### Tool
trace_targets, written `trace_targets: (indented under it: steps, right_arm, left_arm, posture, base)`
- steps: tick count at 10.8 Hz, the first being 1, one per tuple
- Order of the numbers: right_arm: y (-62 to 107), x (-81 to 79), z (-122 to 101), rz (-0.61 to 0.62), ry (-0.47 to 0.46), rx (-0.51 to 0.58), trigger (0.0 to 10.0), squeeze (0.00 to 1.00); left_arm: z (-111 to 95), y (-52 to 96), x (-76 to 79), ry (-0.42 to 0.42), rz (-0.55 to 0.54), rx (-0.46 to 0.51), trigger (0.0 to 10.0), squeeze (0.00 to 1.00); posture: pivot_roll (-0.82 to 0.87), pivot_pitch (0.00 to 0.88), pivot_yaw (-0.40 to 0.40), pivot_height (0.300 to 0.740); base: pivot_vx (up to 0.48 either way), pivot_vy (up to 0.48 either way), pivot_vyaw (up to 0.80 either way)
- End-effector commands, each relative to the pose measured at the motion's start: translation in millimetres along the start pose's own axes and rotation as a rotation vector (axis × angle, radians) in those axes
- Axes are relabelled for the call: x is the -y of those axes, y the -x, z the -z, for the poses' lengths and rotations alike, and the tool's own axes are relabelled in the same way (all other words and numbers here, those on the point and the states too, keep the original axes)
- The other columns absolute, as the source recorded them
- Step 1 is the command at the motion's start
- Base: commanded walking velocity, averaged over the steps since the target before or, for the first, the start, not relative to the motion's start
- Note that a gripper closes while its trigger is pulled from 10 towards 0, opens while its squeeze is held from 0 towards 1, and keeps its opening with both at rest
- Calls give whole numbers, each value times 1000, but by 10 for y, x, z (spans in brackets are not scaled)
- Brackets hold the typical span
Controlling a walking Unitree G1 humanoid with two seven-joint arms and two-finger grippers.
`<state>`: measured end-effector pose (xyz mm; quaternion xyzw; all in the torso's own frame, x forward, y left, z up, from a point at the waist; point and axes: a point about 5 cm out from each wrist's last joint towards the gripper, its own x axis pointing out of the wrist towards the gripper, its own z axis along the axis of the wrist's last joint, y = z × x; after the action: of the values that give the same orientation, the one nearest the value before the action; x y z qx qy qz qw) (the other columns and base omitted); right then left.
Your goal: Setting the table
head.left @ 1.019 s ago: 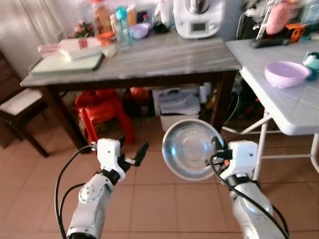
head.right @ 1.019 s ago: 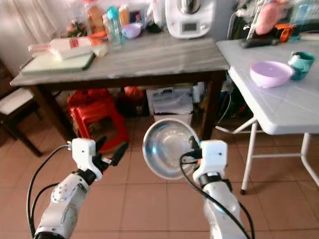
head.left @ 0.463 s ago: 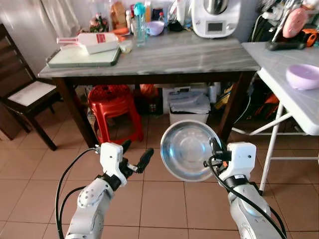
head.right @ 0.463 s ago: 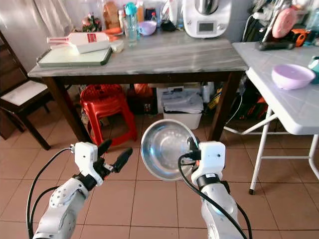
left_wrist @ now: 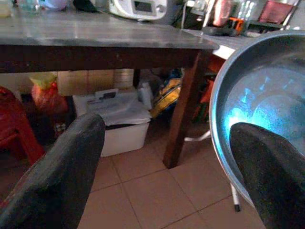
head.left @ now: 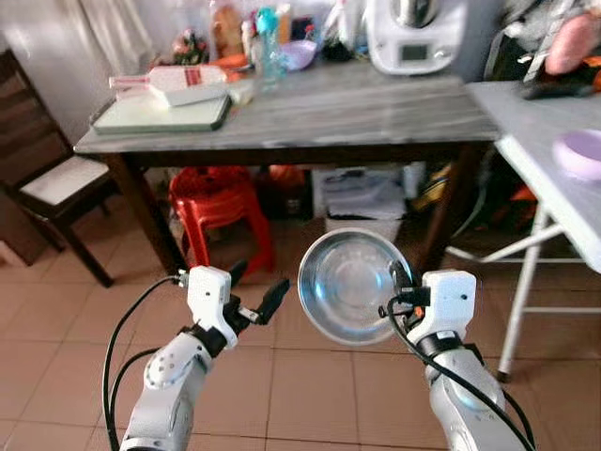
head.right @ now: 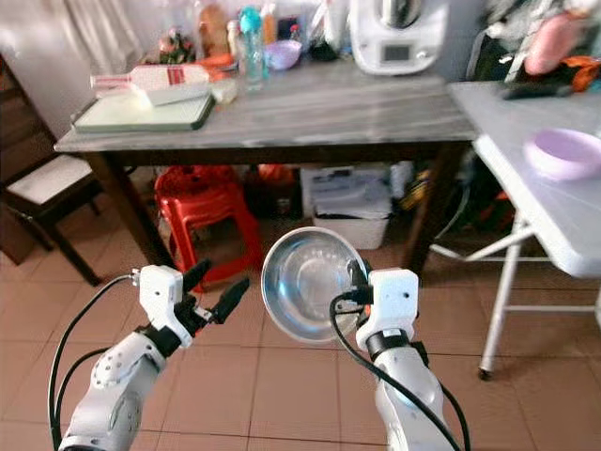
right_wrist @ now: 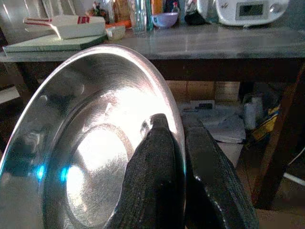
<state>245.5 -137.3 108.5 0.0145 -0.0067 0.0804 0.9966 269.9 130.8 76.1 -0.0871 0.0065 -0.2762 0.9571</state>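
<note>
A shiny steel bowl (head.left: 349, 284) hangs upright over the tiled floor, its hollow facing me. My right gripper (head.left: 398, 280) is shut on the bowl's rim; in the right wrist view one black finger (right_wrist: 150, 179) lies inside the bowl (right_wrist: 90, 157) and the other outside. My left gripper (head.left: 254, 289) is open and holds nothing, a little to the left of the bowl. Its two fingers (left_wrist: 52, 186) frame the bowl's edge (left_wrist: 257, 109) in the left wrist view.
A dark wooden table with a grey top (head.left: 310, 108) stands ahead, carrying a green tray (head.left: 160, 113), bottles and a white appliance (head.left: 413, 33). Under it are a red stool (head.left: 221, 202) and a white box (head.left: 362, 197). A white folding table (head.left: 545, 141) with a purple bowl (head.left: 580, 152) stands right; a chair (head.left: 52, 178) left.
The view has shifted a little and blurred; the white table has slid toward the right edge. Both grippers and the steel bowl keep the same pose before me.
</note>
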Motion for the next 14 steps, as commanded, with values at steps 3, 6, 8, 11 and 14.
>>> trace_targets:
  steps: [3,6,8,11,14]
  right_arm:
    - [-10,21,-27,-17,29,12,10000,0]
    - [-32,36,-41,-5,29,23,10000,0]
    - [-27,46,-52,15,19,28,10000,0]
    - [11,45,-89,41,-58,55,10000,0]
    - [-11,-12,-97,40,-86,59,10000,0]
  left_arm:
    - [15,0,18,2,3,-7,10000,0]
    - [7,-22,16,-6,4,-12,10000,0]
    - [-28,-43,18,-22,10,-4,10000,0]
    - [-146,-30,161,-89,60,45,10000,0]
    - [-55,62,38,-127,-15,-2,10000,0]
  posture:
    - [15,0,67,740]
    - [13,0,76,740]
    - [6,0,78,740]
    - [5,0,85,740]
    - [8,0,91,740]
  base:
    - [379,0,0]
    - [384,0,0]
    - [386,0,0]
    - [386,0,0]
    - [363,0,0]
